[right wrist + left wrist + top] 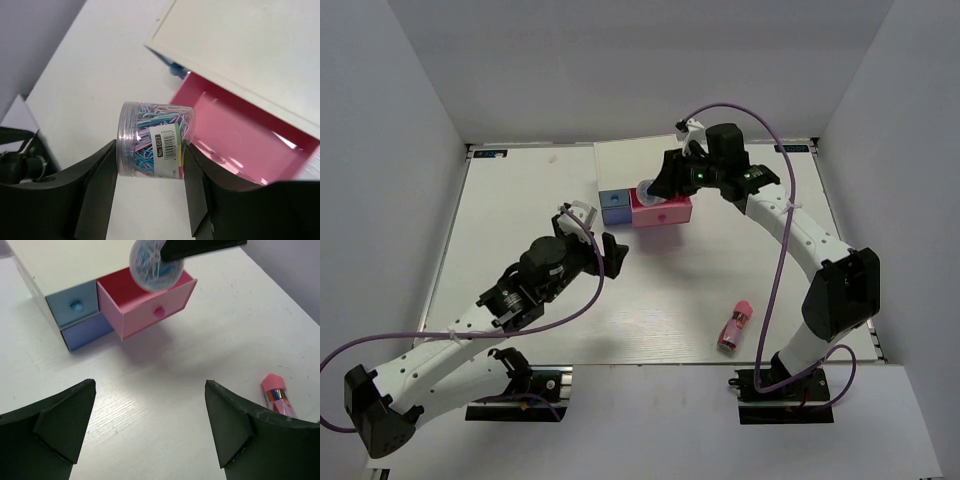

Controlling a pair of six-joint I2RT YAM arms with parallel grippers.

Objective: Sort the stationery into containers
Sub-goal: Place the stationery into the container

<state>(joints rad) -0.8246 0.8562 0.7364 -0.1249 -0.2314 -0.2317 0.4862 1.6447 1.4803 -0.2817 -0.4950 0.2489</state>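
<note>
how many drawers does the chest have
3: light blue drawer upper left, shut; pink drawer beside it, pulled open; periwinkle drawer below, partly hidden.

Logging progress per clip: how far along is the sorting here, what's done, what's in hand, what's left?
Done: the pink drawer stands pulled out of the white chest. In hand: the right gripper holds the clear pot of paper clips above that drawer, not yet released. To do: the pink tube lies on the table near the right arm's base, and the left gripper is open and empty.
</note>
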